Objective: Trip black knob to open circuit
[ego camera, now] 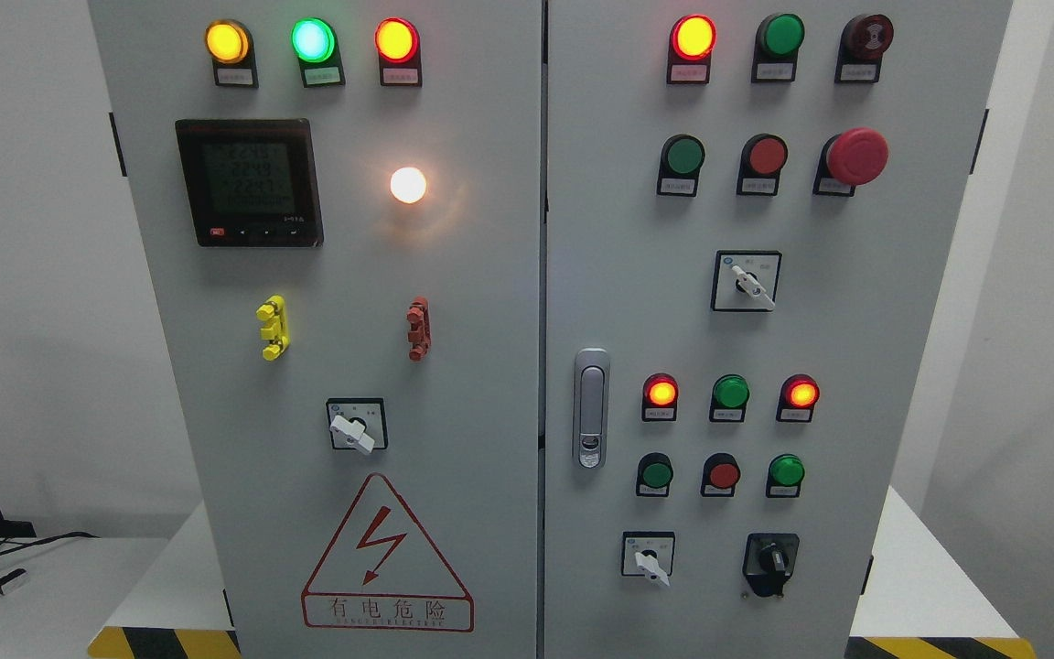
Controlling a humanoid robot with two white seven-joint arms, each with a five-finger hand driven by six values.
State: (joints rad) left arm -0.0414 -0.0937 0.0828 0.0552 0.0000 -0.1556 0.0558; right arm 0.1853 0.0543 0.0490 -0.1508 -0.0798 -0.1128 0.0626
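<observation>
The black knob (pixel 771 557) sits at the lower right of the grey cabinet's right door (pixel 856 366), on a black square base, its handle pointing roughly straight up. To its left is a white rotary switch (pixel 649 558) on a white plate. Neither of my hands nor any arm shows in the head view.
The right door carries lit red lamps (pixel 693 37), green and red push buttons, a red mushroom stop button (pixel 855 156), another white selector (pixel 748 282) and a metal door latch (pixel 591 407). The left door (pixel 481 366) has a meter (pixel 249 181), lamps and a warning triangle. A desk with cables lies lower left.
</observation>
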